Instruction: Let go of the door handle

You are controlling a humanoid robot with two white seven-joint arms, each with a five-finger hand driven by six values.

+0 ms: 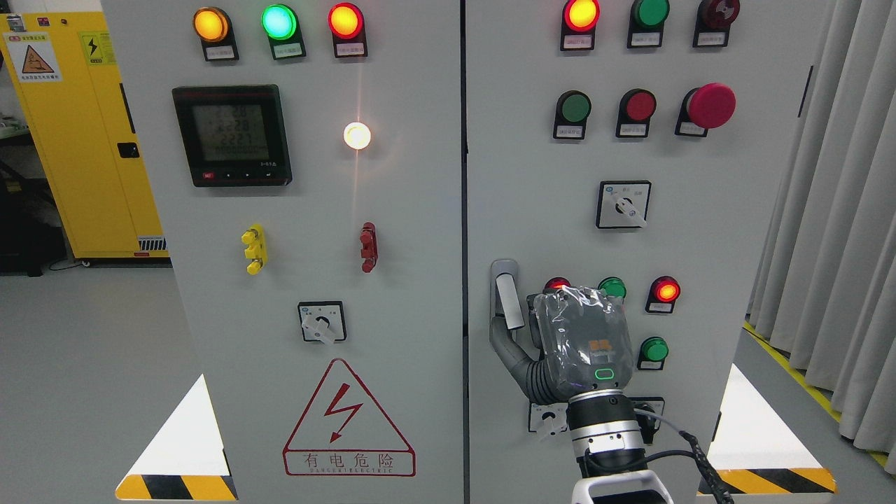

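Note:
The door handle [507, 297] is a silver lever in a grey recess at the left edge of the right cabinet door [735, 210]. My right hand [516, 327], wrapped in clear plastic, comes up from the bottom edge and sits just right of the handle. Its grey thumb [509, 353] curves up and left and hooks behind the lever's lower end. The other fingers are hidden behind the back of the hand, close against the handle's right side. My left arm does not show.
The right door carries a rotary switch [624, 204], a red mushroom button [710, 105] and lit lamps around my hand. The left door [420, 315] has a meter [232, 135] and a hazard triangle. A yellow cabinet [77, 140] stands far left, grey curtains [840, 210] at right.

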